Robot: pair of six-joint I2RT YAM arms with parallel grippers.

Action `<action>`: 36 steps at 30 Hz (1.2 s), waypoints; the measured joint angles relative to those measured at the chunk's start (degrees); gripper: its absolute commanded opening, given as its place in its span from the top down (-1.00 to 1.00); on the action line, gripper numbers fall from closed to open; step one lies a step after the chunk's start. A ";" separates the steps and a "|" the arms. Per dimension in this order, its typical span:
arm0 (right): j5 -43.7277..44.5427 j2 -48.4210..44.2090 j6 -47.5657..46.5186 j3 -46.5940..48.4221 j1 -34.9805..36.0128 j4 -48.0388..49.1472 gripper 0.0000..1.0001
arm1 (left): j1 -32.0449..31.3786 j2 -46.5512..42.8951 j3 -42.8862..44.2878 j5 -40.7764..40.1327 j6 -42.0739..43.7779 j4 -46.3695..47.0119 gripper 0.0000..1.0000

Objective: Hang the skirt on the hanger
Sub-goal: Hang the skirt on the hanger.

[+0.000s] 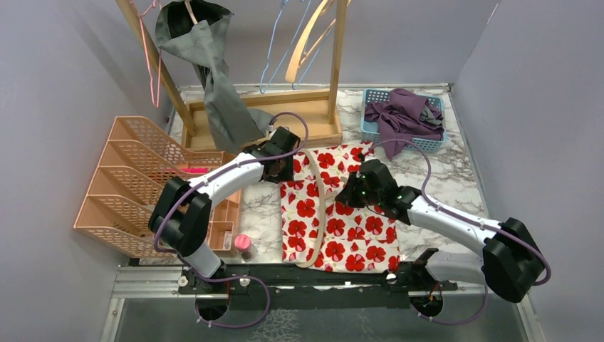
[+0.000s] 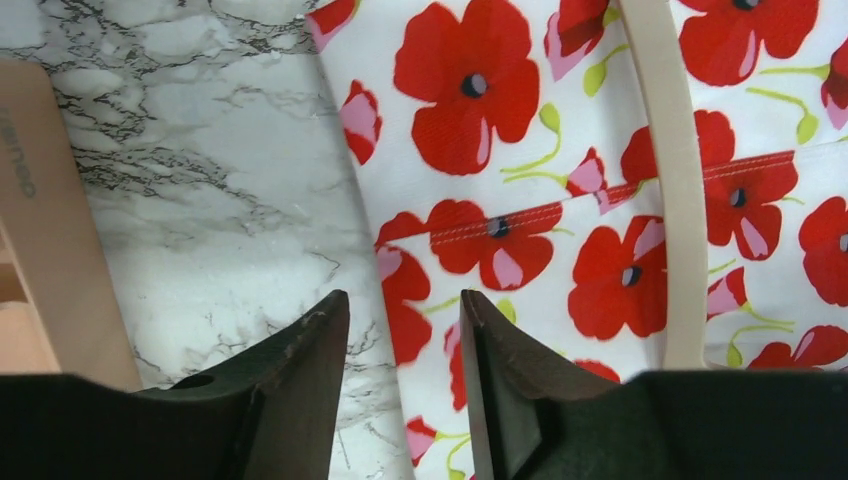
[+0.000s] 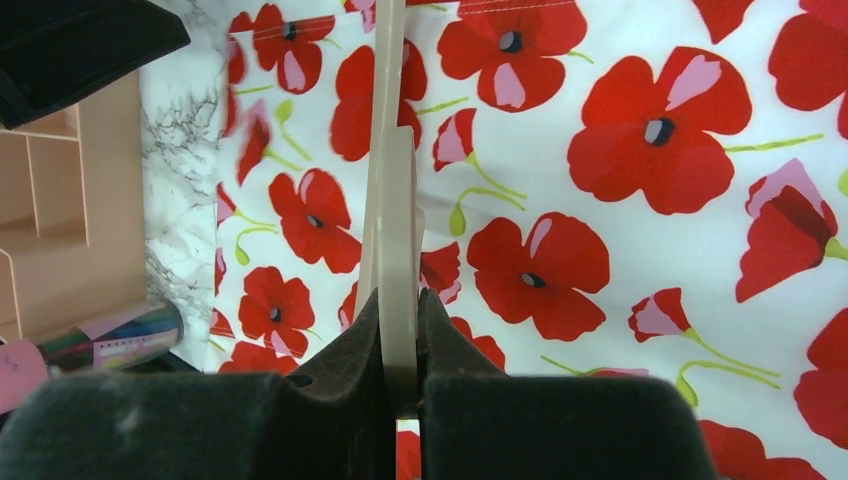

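1. The skirt (image 1: 345,239), white with red poppies, lies spread flat on the marble table (image 2: 200,150), in the middle, in front of both arms.
2. The cream hanger (image 1: 322,214) lies on top of the skirt, a little left of its middle, running from the far edge toward the near edge.
3. The right gripper (image 3: 400,300) has its fingers closed on the hanger and pinches the thin bar between them, above the cloth.
4. The left gripper (image 2: 402,305) hovers over the left border of the skirt, near the far corner. Its fingers stand apart and nothing is between them; below the gap I see the edge of the cloth and bare marble.
5. I think the step in hand is joining cloth and hanger: the right arm keeps the hanger steady, and the left is free to take the fabric.
6. The next move, in my opinion, asks the left fingers to go low, because the cloth is thin and flat, and to pinch only the border. I cannot tell whether the hanger has clips, nor which end is the waist.
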 measured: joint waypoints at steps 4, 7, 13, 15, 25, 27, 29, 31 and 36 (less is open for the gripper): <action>0.13 -0.17 -1.95 2.16 0.00 -2.73 0.98 | 0.24 -1.31 -0.15 0.46 0.61 -0.76 -0.03; 0.13 -0.22 -3.67 4.04 0.00 -4.96 0.98 | 0.26 -3.91 -2.45 2.71 0.66 -0.31 -0.05; 0.13 -0.20 -5.92 5.60 0.00 -7.28 0.98 | 0.26 -8.13 -12.17 10.54 -0.90 3.50 0.02; 0.13 0.07 -6.38 5.81 0.00 -7.69 0.98 | 0.26 -8.61 -15.30 13.49 -2.03 5.16 0.08; 0.13 0.94 -7.17 6.01 -0.15 -8.02 0.98 | 0.33 -9.01 -21.99 18.49 -5.57 10.84 0.20; 0.13 0.94 -7.17 6.01 -0.17 -8.02 0.98 | 0.33 -9.35 -22.91 19.23 -6.64 12.76 0.21; 0.13 0.94 -7.15 5.97 -0.17 -8.00 0.98 | 0.33 -10.03 -24.30 19.91 -8.22 15.02 0.23; 0.15 0.94 -7.15 5.97 -0.17 -7.98 0.98 | 0.35 -11.10 -26.27 20.46 -10.01 17.68 0.28; 0.35 0.94 -7.10 5.92 -0.15 -7.98 0.98 | 0.39 -12.74 -30.21 21.29 -14.45 23.32 0.55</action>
